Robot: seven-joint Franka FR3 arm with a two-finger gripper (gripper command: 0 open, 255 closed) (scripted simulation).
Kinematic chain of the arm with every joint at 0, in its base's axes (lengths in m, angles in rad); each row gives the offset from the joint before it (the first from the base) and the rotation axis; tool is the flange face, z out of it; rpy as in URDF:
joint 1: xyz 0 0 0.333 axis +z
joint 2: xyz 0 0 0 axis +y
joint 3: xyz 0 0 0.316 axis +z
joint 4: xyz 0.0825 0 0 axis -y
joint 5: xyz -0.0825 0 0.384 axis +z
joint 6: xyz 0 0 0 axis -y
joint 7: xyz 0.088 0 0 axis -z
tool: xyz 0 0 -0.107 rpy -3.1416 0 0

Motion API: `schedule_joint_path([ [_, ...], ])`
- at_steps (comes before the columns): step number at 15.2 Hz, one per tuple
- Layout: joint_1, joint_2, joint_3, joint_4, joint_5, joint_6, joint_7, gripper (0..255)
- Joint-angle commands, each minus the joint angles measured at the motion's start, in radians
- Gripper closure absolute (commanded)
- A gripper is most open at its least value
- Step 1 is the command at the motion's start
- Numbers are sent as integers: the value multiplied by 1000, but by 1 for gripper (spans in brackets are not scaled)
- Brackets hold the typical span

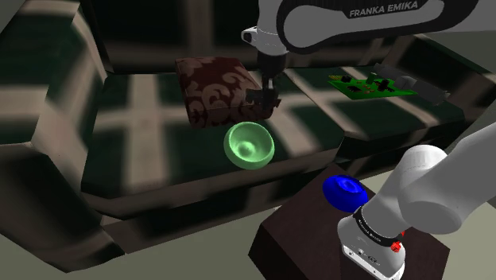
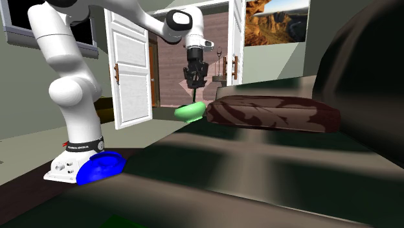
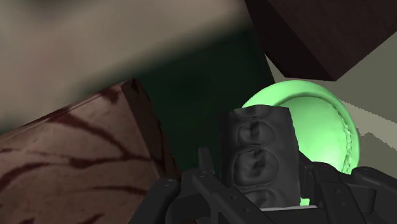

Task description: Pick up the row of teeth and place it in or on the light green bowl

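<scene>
1. The black gripper (image 1: 263, 105) pinches the row of teeth (image 3: 257, 153) between its two fingers.
2. The teeth are dark grey, and their end sticks out past the fingers.
3. The teeth hang up in the air and touch nothing but the gripper.
4. The light green bowl (image 1: 249, 145) sits close below the gripper, open side up, on a dark seat (image 1: 151, 159).
5. The teeth are not in the bowl.
6. A brown cushion (image 1: 216, 89) with a swirly pattern lies just beside the bowl and the gripper.
7. A green board (image 1: 370, 86) with small parts on it lies well apart, at the shoulder view's right.
8. A round blue thing (image 1: 344, 192) rests on the dark stand (image 1: 318, 246), by the foot of the white arm.
</scene>
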Motion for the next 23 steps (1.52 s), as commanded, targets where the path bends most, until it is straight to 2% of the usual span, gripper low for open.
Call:
schedule_joint_path([
  [1,20,4,31,4,10,-6,48,255],
  [3,40,17,63,19,20,-13,96,255],
  [15,39,53,65,-113,9,152,119,255],
  [23,39,53,65,-113,9,152,119,255],
])
